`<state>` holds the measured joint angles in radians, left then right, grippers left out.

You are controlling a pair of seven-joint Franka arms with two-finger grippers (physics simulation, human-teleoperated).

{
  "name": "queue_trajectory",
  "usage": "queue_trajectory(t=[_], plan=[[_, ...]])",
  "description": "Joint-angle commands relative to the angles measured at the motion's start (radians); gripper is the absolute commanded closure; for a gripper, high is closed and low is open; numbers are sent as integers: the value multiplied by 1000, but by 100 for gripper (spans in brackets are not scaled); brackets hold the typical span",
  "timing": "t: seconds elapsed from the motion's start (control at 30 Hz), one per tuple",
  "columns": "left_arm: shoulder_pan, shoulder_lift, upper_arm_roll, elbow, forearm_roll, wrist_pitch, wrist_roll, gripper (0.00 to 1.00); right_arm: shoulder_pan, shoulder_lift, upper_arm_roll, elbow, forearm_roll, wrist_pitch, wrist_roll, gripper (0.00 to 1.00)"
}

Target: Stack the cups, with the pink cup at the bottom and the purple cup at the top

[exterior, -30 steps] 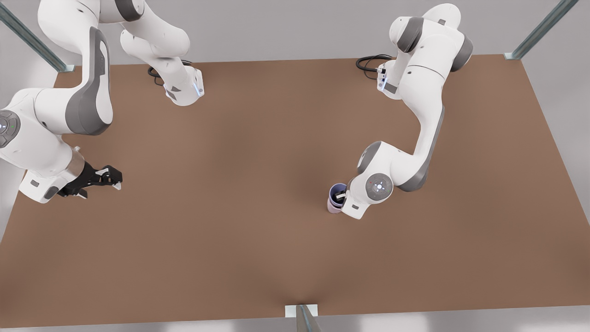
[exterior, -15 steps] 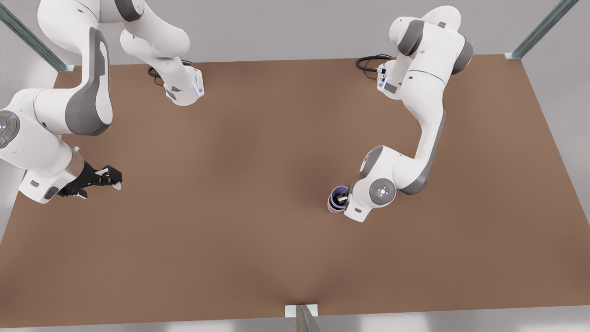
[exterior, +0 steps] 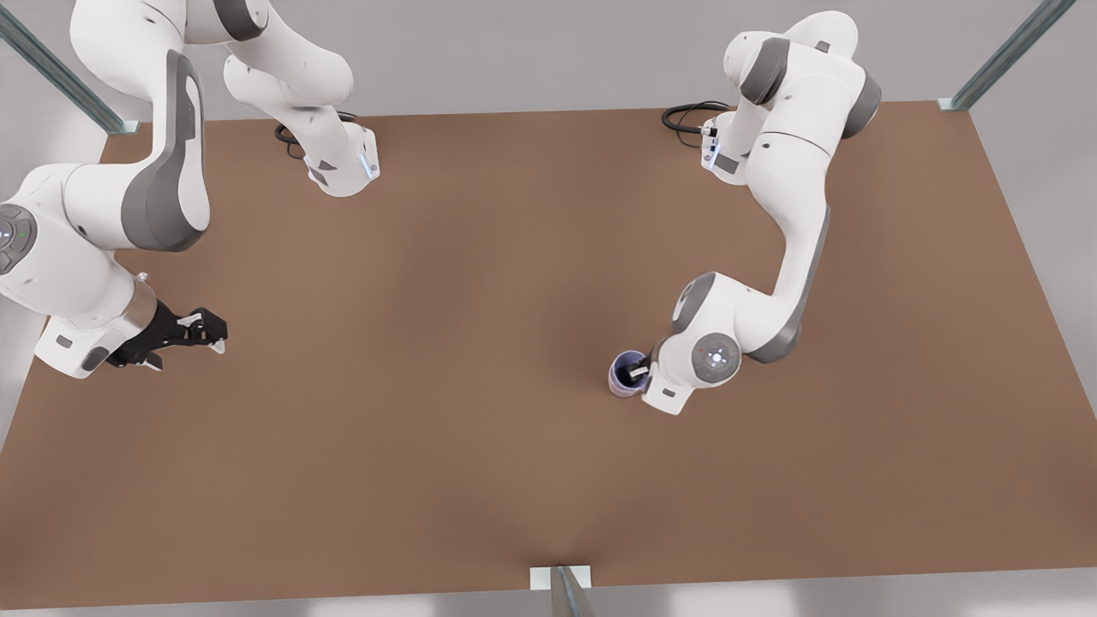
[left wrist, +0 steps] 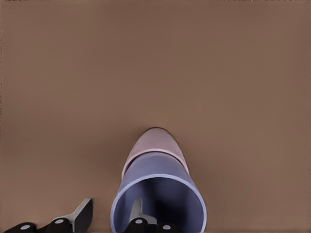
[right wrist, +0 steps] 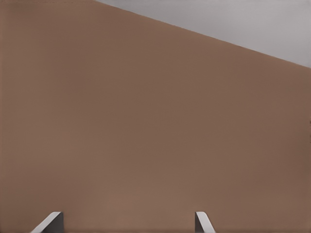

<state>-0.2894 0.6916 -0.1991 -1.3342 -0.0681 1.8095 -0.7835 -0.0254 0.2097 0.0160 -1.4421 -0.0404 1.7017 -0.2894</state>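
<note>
Both cups now sit nested on the counter (exterior: 480,446): the purple cup (left wrist: 158,191) has sunk lower into the pink cup (left wrist: 154,143), leaving the gripper to withdraw. Left gripper (left wrist: 109,217) straddles its rim, one finger inside. Right gripper (right wrist: 127,221) waits apart, fingers spread.

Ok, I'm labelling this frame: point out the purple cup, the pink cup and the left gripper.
purple cup (left wrist: 160,182): left wrist view, outer wall.
pink cup (left wrist: 154,142): left wrist view, side below the purple cup.
left gripper (left wrist: 111,216): left wrist view, between its fingertips.

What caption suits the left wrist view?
Left gripper has released the purple cup into the pink cup.
</note>
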Motion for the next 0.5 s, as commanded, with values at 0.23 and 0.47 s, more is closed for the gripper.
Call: queue_trajectory(t=[0.23, 0.47], plan=[[72, -213, 173, 167, 22, -430, 556, 0, 1, 5, -1, 8, 2, -1, -2, 0], [70, -440, 285, -49, 96, -389, 750, 0, 1, 5, 1, 12, 1, -1, -4, 0]])
